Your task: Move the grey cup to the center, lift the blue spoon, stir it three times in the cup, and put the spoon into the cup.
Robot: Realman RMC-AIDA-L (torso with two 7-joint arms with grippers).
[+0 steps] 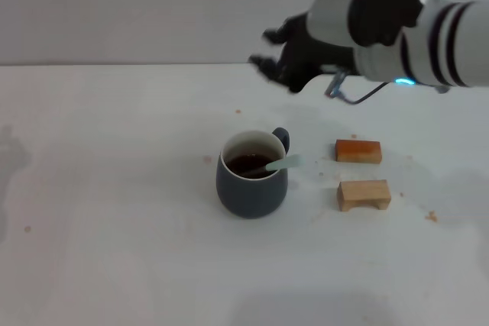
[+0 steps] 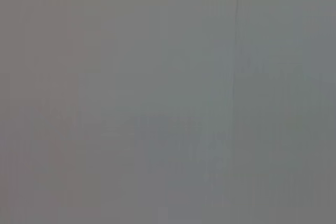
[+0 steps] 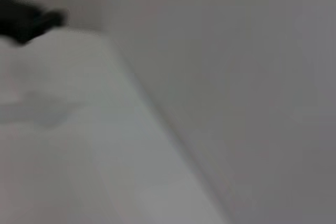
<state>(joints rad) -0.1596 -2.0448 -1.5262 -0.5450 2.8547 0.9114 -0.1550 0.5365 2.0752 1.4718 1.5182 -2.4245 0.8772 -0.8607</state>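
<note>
The grey cup [image 1: 252, 183] stands mid-table [image 1: 114, 250], the blue spoon [image 1: 281, 164] resting inside, handle over the rim. The right gripper [image 1: 269, 50] hovers near the far edge, fingers apparently spread, holding nothing.

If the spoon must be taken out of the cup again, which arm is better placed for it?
Probably the right. The right gripper hangs open above the table beyond the grey cup, where the blue spoon leans. The left arm is only in the right wrist view.
</note>
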